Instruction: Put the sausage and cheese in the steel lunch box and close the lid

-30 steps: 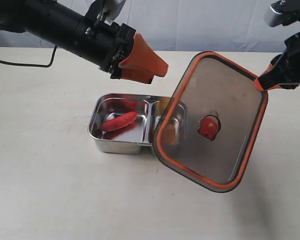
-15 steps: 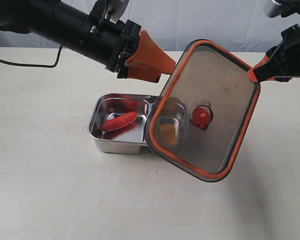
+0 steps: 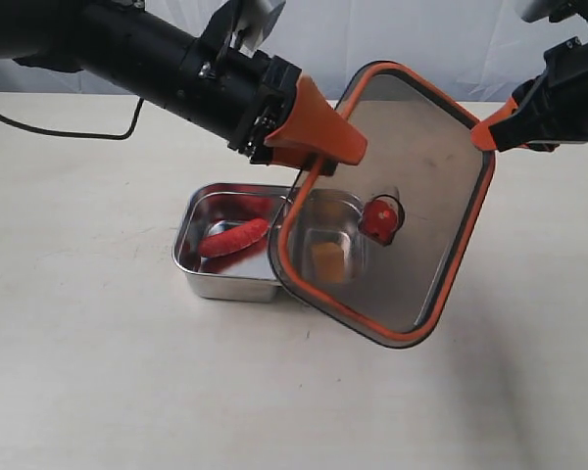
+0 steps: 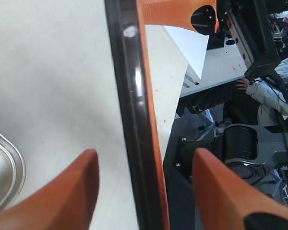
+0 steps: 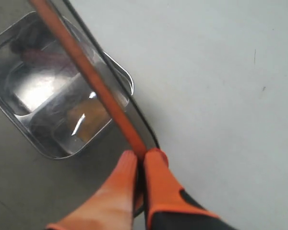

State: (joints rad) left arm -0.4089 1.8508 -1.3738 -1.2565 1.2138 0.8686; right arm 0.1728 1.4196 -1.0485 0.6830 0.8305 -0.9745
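Lid [image 3: 421,166] hangs tilted over the steel lunch box [image 3: 191,274], your right end effector [image 5: 143,155] pinching its corner; your left end effector [image 4: 143,158] stands wide, straddling its rim.

Ext cam: raised, off the arms [image 3: 147,54], looks down & across tabletop [image 3: 98,372] to pale backdrop [image 3: 431,39]; mid range, takes in both arms, box [image 3: 220,286], lid [image 3: 431,166]. L wrist cam: v. close, sights out between its jaws along lid rim; box corner at frame edge, lab gear [image 4: 249,143] beyond. R wrist cam: close, looks down past its jaws at lid rim, box beneath. All 3 share lid + box.
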